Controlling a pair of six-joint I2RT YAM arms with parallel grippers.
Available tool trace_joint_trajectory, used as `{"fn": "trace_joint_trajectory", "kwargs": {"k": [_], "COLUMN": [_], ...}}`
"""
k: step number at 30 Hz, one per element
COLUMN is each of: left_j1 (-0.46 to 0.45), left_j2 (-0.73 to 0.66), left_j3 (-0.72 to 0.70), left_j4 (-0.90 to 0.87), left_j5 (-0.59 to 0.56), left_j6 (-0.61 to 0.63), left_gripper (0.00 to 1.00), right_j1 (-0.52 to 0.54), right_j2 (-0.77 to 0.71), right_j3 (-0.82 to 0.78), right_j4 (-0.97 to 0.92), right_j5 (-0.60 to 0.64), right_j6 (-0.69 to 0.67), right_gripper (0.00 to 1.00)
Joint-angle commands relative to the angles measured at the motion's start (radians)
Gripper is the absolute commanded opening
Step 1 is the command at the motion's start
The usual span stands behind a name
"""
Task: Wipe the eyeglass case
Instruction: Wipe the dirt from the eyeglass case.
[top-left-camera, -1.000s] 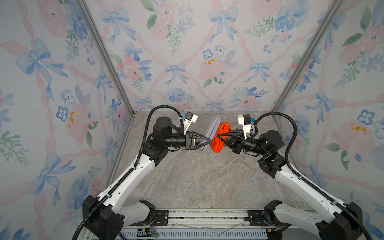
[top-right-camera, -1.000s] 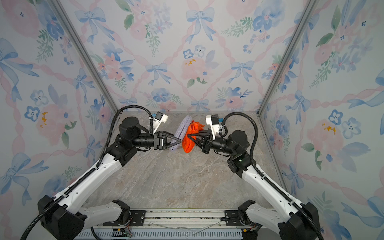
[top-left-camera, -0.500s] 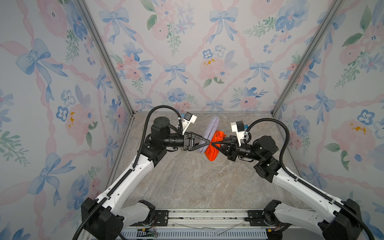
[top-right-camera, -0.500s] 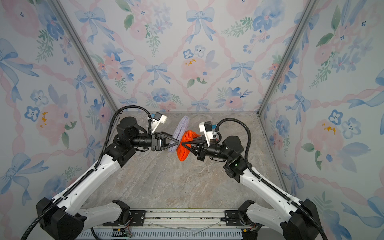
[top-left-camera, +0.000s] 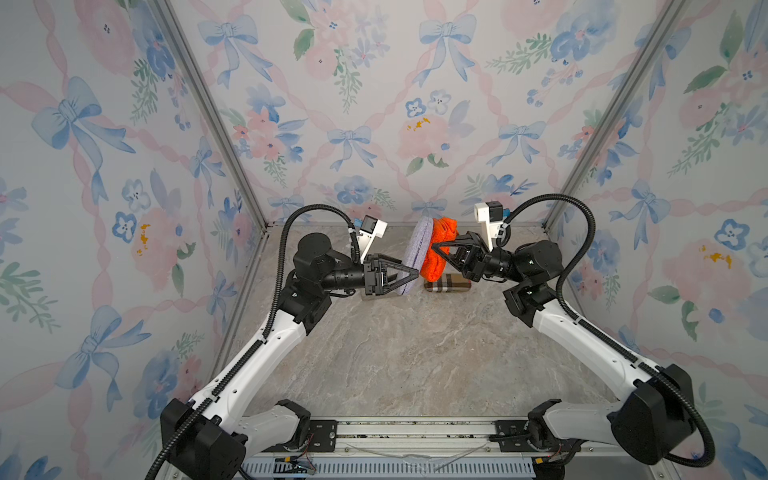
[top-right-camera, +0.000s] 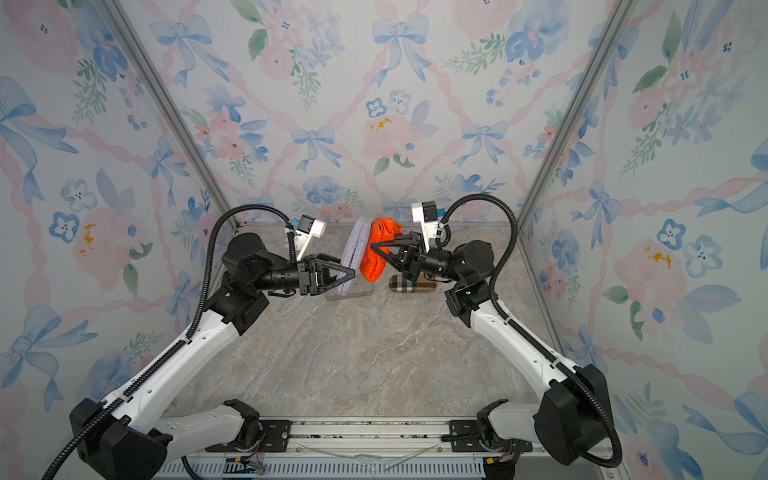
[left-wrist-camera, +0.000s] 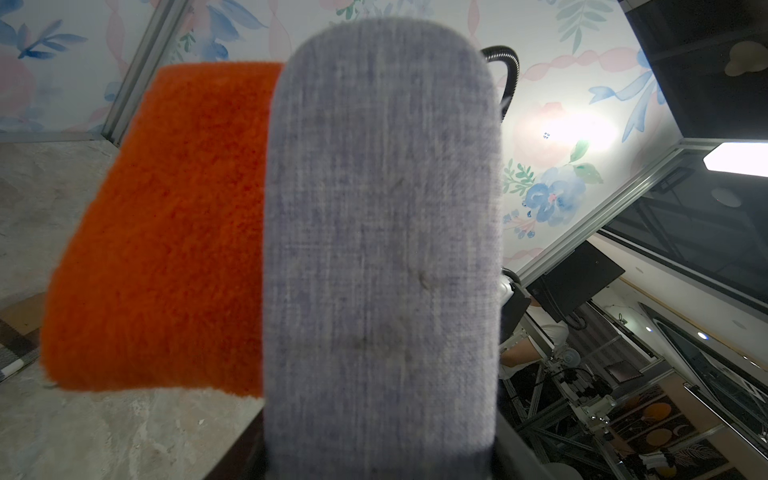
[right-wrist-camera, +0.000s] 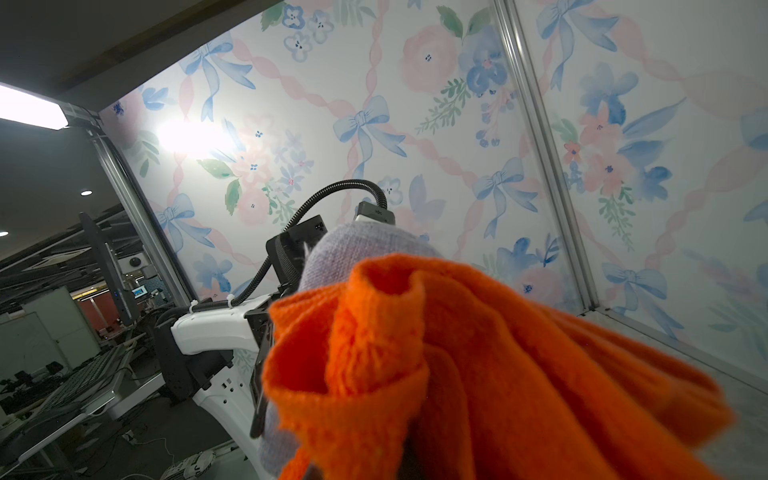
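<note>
The left gripper (top-left-camera: 411, 276), jaws partly parted, is clamping the lower end of the grey woven-fabric oval eyeglass case (top-left-camera: 417, 245), holding it upright near the brown checked pouch (top-left-camera: 446, 286). The right gripper (top-left-camera: 436, 248), jaws closed, is pressing the fluffy orange cloth (top-left-camera: 430, 268) against the case, above that pouch.

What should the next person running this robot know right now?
Left gripper: shut on the grey eyeglass case, held upright above the table.
Right gripper: shut on the orange cloth, bunched against the side of the case that faces the right arm.
A plaid case lies on the table below the right gripper, untouched.
Done: case and cloth picked up and brought together.
Left: probably rub the cloth along the case. How much is already wiped cannot be told.
</note>
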Motion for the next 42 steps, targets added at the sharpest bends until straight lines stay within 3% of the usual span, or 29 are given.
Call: {"fn": "trace_joint_trajectory", "kwargs": {"k": [1, 4, 8, 10, 12, 15, 22, 26, 30, 42], "left_j1": [-0.023, -0.007, 0.002, 0.002, 0.002, 0.002, 0.003, 0.002, 0.003, -0.017], "left_j2": [0.017, 0.026, 0.048, 0.063, 0.068, 0.069, 0.059, 0.055, 0.071, 0.003], "left_j3": [-0.014, 0.006, 0.029, 0.04, 0.043, 0.035, 0.025, -0.004, -0.007, -0.142], "left_j4": [-0.054, -0.049, 0.012, 0.019, 0.02, 0.04, 0.08, 0.218, 0.231, 0.253], "left_j5": [0.108, 0.087, 0.078, 0.079, 0.05, 0.041, -0.001, -0.069, -0.064, 0.0], "left_j6": [-0.009, -0.008, -0.047, -0.055, -0.059, -0.078, -0.123, -0.219, -0.229, -0.245], "left_gripper": [0.15, 0.14, 0.15, 0.15, 0.15, 0.15, 0.15, 0.15, 0.15, 0.15], "right_j1": [0.01, 0.037, 0.172, 0.227, 0.248, 0.237, 0.179, 0.236, 0.245, 0.035], "right_j2": [-0.03, -0.093, -0.138, -0.112, -0.054, 0.005, 0.056, 0.086, 0.13, 0.191], "right_j3": [-0.04, -0.14, -0.218, -0.217, -0.214, -0.213, -0.188, -0.26, -0.273, 0.067], "right_j4": [0.227, 0.197, 0.122, 0.169, 0.332, 0.492, 0.45, 0.474, 0.49, 0.463], "right_j5": [0.012, 0.006, 0.043, 0.068, 0.095, 0.146, 0.189, 0.246, 0.247, 0.079], "right_j6": [0.105, 0.094, 0.026, 0.033, 0.123, 0.201, 0.125, 0.11, 0.106, 0.232], "right_gripper": [0.0, 0.0, 0.0, 0.0, 0.0, 0.0, 0.0, 0.0, 0.0, 0.0]}}
